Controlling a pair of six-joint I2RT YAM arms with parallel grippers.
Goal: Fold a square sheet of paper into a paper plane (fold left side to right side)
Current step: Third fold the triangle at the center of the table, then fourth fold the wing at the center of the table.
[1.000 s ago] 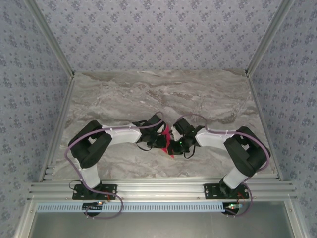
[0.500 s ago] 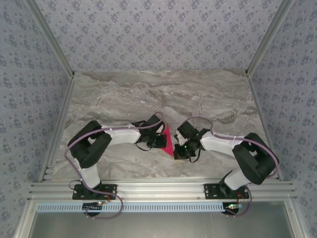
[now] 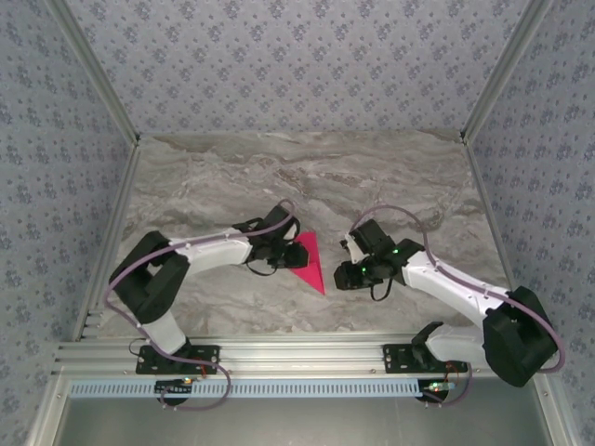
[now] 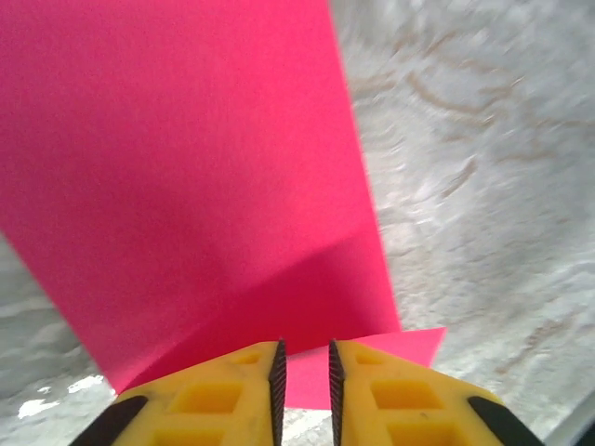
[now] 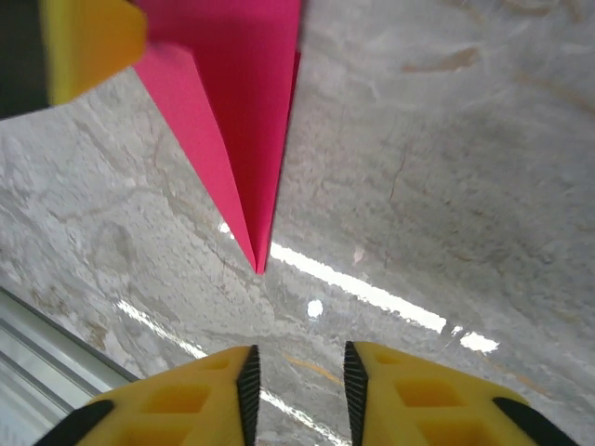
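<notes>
The square sheet of paper [image 3: 308,258] is magenta-pink and lies partly folded mid-table, its point toward the near edge. My left gripper [image 3: 279,247] sits at the paper's left edge. In the left wrist view its yellow jaws [image 4: 307,348] stand a narrow gap apart over a lower corner of the paper [image 4: 186,167], not pinching it. My right gripper [image 3: 346,273] is to the right of the paper and apart from it. In the right wrist view it [image 5: 299,353] is open and holds nothing, with the paper's tip [image 5: 257,260] a short way ahead.
The marble tabletop [image 3: 390,177] stretches bare behind and beside the paper. Aluminium rails [image 3: 297,355] run along the near edge by the arm bases. Patterned walls [image 3: 297,65] close in the back and sides. A yellow finger of the left gripper [image 5: 88,42] shows at the top left of the right wrist view.
Both grippers were shut at the paper a second ago. The right one has drawn back to the right and opened. The left one has eased open and shifted left, and the paper lies partly uncovered.
</notes>
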